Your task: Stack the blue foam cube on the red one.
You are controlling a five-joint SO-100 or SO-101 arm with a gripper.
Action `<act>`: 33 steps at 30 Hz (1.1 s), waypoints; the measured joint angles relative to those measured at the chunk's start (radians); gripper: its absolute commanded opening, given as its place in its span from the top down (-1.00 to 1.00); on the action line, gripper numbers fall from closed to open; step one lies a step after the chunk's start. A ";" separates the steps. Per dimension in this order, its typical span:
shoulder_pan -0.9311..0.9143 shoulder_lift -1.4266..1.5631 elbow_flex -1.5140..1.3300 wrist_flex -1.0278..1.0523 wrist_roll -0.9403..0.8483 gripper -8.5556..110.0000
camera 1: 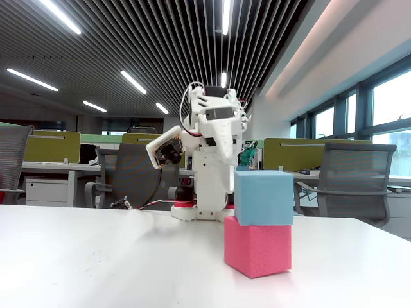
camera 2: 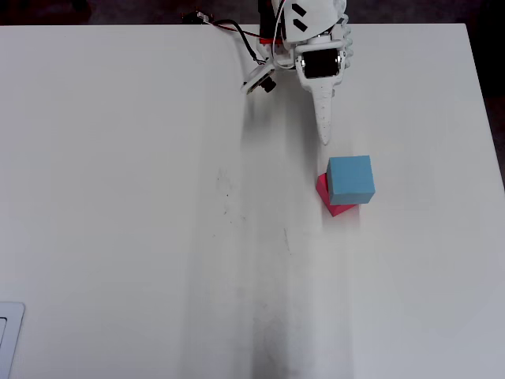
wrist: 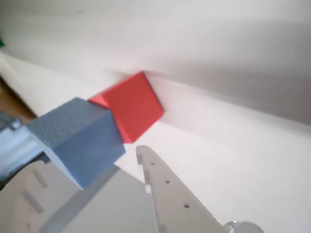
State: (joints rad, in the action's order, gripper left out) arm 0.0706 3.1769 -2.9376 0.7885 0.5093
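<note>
Overhead view shows you a white table (camera 2: 142, 197) with the blue foam cube (camera 2: 350, 179) resting on top of the red one (camera 2: 325, 199), so that only a pink sliver of the lower cube shows along the blue cube's left and bottom edges. The blue cube sits turned slightly and offset from the red cube beneath it. The white arm (camera 2: 304, 28) stands at the table's far edge, above the stack in this view, with its gripper (camera 2: 324, 136) pointing down toward the cubes and stopping just short of the blue cube, apart from it. Fixed view gives you the stack from the side: the blue cube (camera 1: 263, 196) sits flat on the red cube (camera 1: 257, 246), shifted a little to the right of it, with the arm (camera 1: 209, 154) behind. Wrist view shows the blue cube (wrist: 80, 141) beside one white finger (wrist: 170, 194), with the red cube (wrist: 131, 104) behind it. You can tell from this view that the jaws are spread; they grasp nothing.
</note>
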 measured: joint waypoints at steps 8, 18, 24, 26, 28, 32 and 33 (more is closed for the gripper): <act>0.000 -0.002 -0.031 -0.086 0.000 0.48; 0.000 -0.002 -0.031 -0.091 0.000 0.48; 0.000 -0.002 -0.031 -0.071 0.000 0.45; 0.005 -0.002 -0.031 -0.048 0.000 0.45; 0.008 -0.002 -0.031 -0.031 0.000 0.45; 0.008 -0.002 -0.031 0.014 0.000 0.44; 0.008 -0.002 -0.029 0.026 0.000 0.44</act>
State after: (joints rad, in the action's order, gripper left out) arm 0.0782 3.1753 -2.9667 0.8145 0.5093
